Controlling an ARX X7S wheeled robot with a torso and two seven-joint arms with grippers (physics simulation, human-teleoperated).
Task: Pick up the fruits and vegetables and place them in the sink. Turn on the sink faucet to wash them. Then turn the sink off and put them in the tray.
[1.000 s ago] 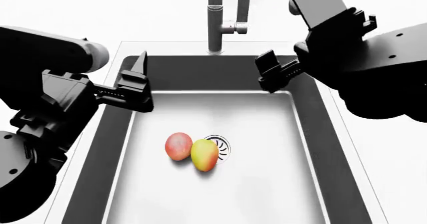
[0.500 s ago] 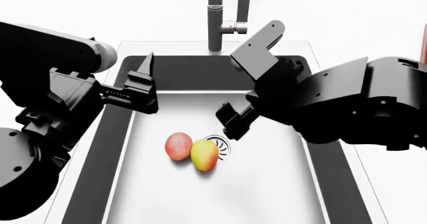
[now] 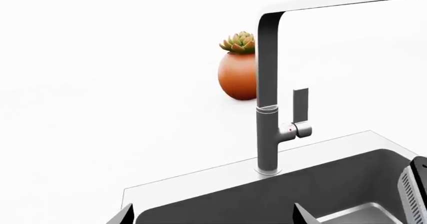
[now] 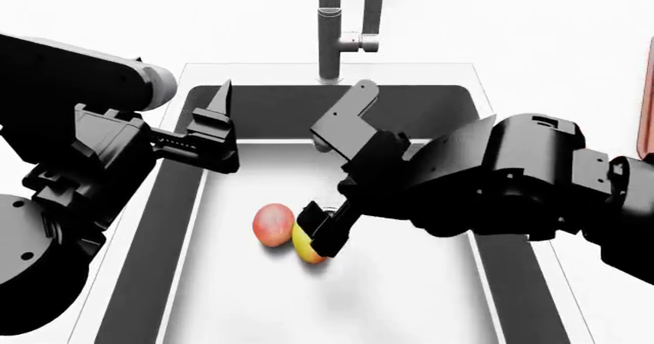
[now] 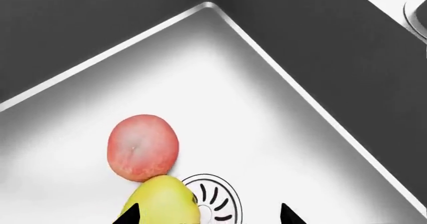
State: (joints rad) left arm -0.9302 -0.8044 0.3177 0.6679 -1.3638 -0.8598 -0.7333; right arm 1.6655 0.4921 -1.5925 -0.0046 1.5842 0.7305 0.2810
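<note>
The right claw, its tips spread apart, hangs over the mango to lift it toward the tray, while the left claw waits open at the sink rim.

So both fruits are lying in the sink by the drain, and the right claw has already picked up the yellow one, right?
Not quite. The right gripper is open, poised over the yellow-green fruit, which lies on the sink floor touching the pinkish-red fruit beside the drain, as the right wrist view shows.

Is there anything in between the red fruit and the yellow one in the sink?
No. In the right wrist view the pinkish-red fruit and the yellow-green fruit touch, with no gap. The drain sits beside the yellow one.
</note>
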